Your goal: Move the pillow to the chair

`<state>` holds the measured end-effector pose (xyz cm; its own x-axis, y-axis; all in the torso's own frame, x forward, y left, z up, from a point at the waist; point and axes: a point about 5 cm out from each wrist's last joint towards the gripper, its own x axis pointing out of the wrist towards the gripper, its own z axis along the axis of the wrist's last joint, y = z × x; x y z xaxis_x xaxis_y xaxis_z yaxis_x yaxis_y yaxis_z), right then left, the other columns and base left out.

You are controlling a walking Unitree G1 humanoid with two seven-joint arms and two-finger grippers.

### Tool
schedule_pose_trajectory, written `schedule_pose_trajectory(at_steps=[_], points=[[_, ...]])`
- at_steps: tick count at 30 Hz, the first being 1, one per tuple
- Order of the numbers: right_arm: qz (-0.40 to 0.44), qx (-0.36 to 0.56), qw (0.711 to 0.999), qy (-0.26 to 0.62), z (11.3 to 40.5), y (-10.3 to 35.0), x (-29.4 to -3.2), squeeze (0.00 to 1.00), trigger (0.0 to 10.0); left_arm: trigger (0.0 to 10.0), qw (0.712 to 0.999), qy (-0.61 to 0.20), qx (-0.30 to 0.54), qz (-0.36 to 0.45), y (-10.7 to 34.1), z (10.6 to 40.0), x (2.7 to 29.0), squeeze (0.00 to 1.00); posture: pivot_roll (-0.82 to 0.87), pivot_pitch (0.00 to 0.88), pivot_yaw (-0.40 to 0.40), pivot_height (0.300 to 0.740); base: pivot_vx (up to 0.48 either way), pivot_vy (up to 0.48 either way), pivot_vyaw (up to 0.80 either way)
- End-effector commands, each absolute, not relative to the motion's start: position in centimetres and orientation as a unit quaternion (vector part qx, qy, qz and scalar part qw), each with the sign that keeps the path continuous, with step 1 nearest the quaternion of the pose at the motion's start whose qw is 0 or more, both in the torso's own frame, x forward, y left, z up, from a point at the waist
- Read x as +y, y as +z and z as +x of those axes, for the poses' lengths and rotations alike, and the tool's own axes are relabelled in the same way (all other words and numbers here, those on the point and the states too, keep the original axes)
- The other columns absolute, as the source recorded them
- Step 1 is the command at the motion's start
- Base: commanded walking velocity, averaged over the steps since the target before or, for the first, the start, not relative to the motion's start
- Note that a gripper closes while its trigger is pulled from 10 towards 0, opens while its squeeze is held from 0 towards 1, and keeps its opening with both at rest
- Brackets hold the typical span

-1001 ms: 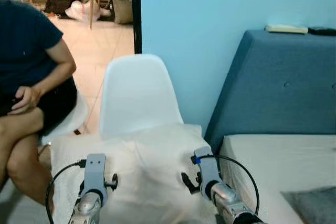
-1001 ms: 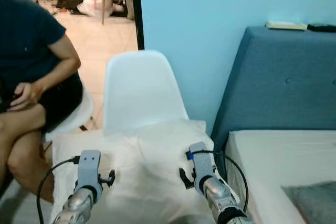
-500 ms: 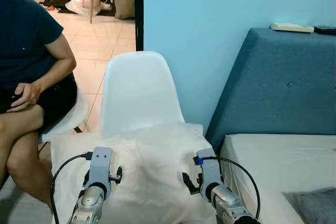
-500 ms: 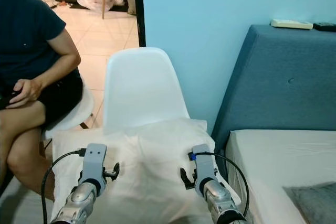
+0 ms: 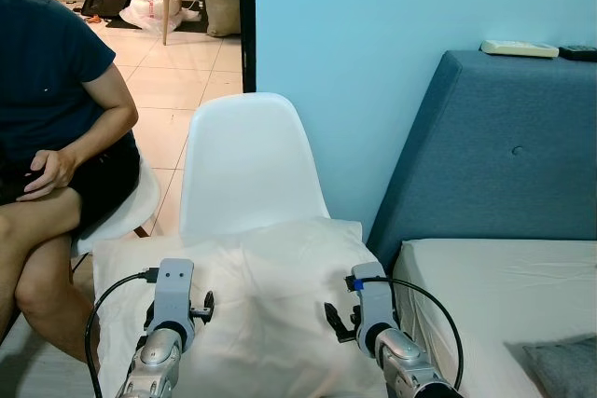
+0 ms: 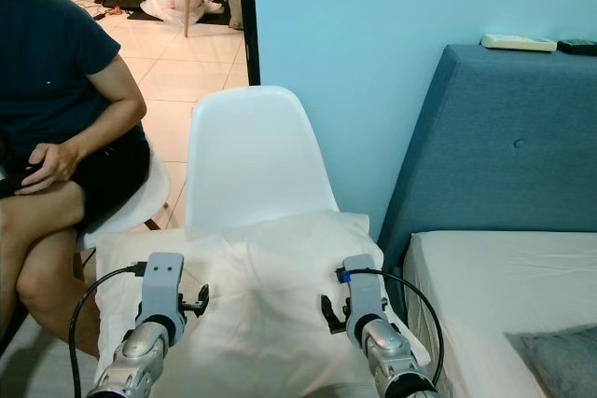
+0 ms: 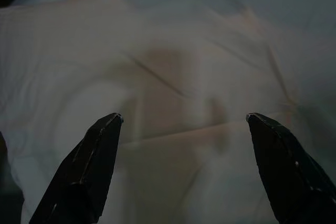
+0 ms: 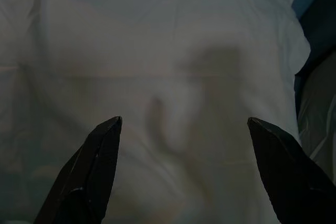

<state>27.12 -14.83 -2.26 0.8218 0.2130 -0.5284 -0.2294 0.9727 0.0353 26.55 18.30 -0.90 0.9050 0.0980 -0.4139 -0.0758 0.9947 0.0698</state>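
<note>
Judging by how things lie, I'd say the job is nearly done: the pillow (image 5: 252,295) rests across the seat of the white chair (image 5: 244,165), straight ahead at 12 o'clock. My left hand (image 7: 181,124) and right hand (image 8: 184,124) both hover over it with fingers spread wide, gripping nothing. What remains is backing off. I can read no writing anywhere.

White chair (image 5: 244,165) seat carries the white pillow (image 5: 261,295), flat across it w/ edges overhanging
</note>
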Motion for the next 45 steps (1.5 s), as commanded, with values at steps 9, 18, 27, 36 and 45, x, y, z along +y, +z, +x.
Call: schedule_pose_trajectory(at_steps=[9,18,27,36,45], points=[[-0.008,0.258,0.963,0.076,28.1,-1.4,-16.0,0.00,10.0,10.0,0.978,0.035,0.205,0.016,-0.3,27.8,17.2,0.00,-0.01,0.034,-0.038,0.740,0.000,0.000,0.00],[-0.006,0.264,0.963,0.061,27.2,-2.0,-16.8,0.00,10.0,10.0,0.975,0.022,0.219,0.022,-0.9,27.3,16.6,0.00,-0.03,0.056,-0.029,0.740,0.000,0.000,0.00],[-0.008,0.265,0.962,0.059,26.9,-2.1,-17.4,0.00,10.0,10.0,0.975,0.029,0.218,0.018,-0.9,27.3,16.6,0.00,-0.04,0.067,-0.043,0.740,0.000,0.000,0.00],[-0.002,0.254,0.966,0.053,27.4,-1.6,-17.6,0.00,10.0,10.0,0.977,0.028,0.211,0.020,-0.7,27.4,16.4,0.00,-0.03,0.074,-0.039,0.740,0.000,0.000,0.00],[-0.003,0.259,0.964,0.060,27.0,-2.0,-17.4,0.00,10.0,10.0,0.977,0.046,0.208,0.015,-0.9,27.0,16.7,0.00,-0.04,0.083,-0.045,0.740,0.000,0.000,-0.16]])
